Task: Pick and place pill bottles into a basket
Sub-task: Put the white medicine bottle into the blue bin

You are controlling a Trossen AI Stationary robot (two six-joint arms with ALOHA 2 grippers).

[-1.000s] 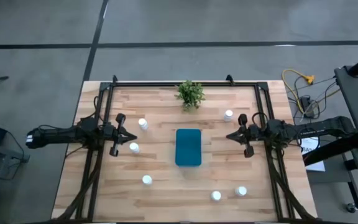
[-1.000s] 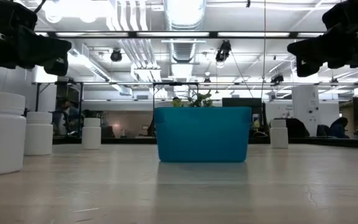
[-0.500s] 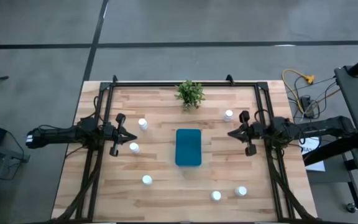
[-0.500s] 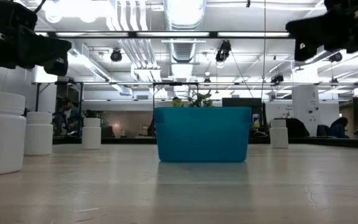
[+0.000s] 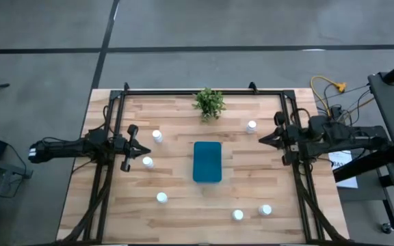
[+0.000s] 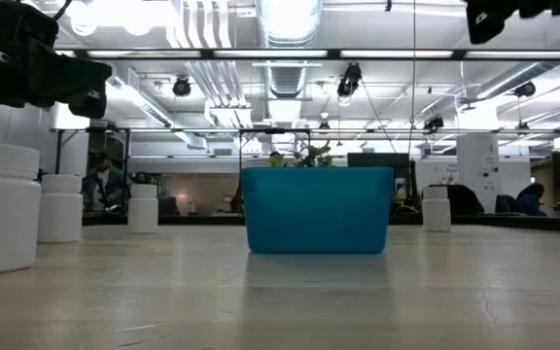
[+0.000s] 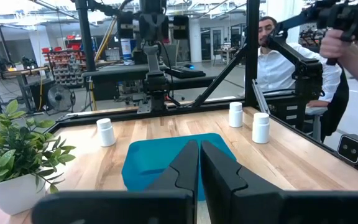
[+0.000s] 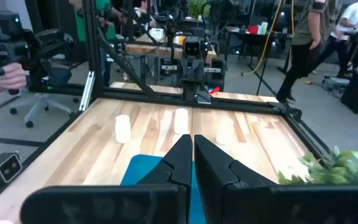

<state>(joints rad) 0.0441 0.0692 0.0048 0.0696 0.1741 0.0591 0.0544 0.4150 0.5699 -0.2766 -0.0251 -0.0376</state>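
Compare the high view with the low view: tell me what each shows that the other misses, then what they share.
Only the high view shows all six pill bottles: two near the left hand, one by the right hand, and three along the near edge, such as this one. It also shows both hands shut and empty.

Only the low view shows the room behind, with ceiling lights and people seated far off, and the bottles' upright height.

Both show the teal basket mid-table, the potted plant behind it, and both arms raised above the table.
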